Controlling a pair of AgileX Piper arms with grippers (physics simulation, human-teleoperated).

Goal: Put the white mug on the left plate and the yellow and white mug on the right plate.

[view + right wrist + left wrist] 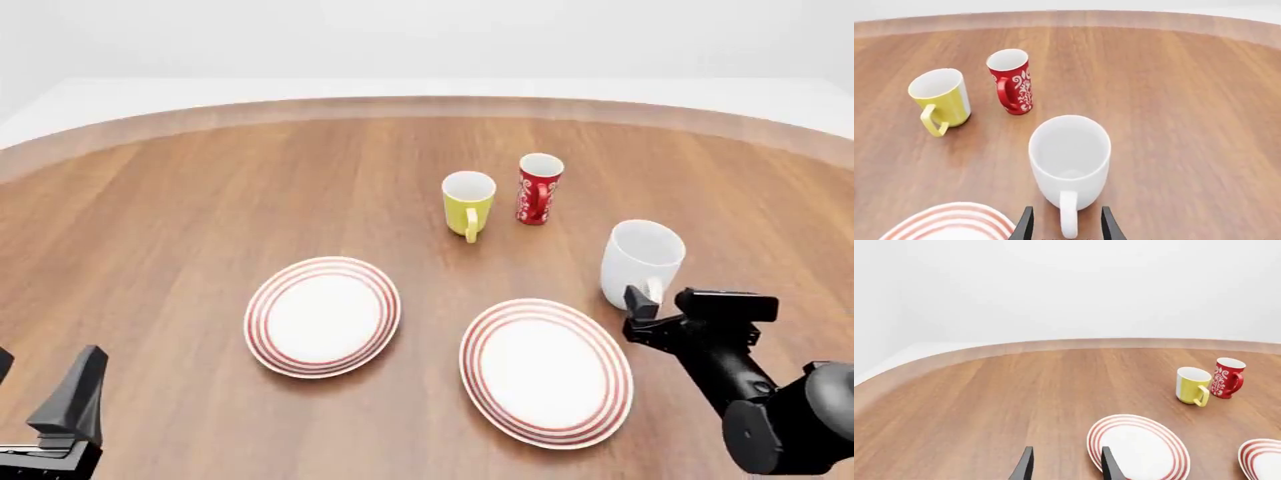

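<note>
1. We see all three cups standing upright on the table [160, 220], mouths up, none on a plate yet — so both placements are still to do.
2. The white mug [642, 258] sits toward the table's right edge, just beyond the right plate [546, 371], handle turned toward the arms' side. That handle orientation looks like why the right arm comes at it from the near edge.
3. The yellow and white mug [469, 204] stands nearer the far edge, about mid-table, with the red cup [539, 188] just beside it on its right; they're close but apart, as the right wrist view shows.
4. The left plate [323, 316] lies flat w/ nothing on it, left of the right plate, a strip of bare wood between them.
5. Right gripper [1064, 225]: jaws parted moderately, one finger on each side of the white mug's handle, nothing clamped yet. Whether a finger already touches the handle, we can't tell.
6. Left gripper [1065, 465]: jaws apart, holding nothing, low by the near-left corner — it looks parked. Its wrist view looks across the left plate's rim.
7. Our guess for the next move: close on the handle, then lift.
</note>
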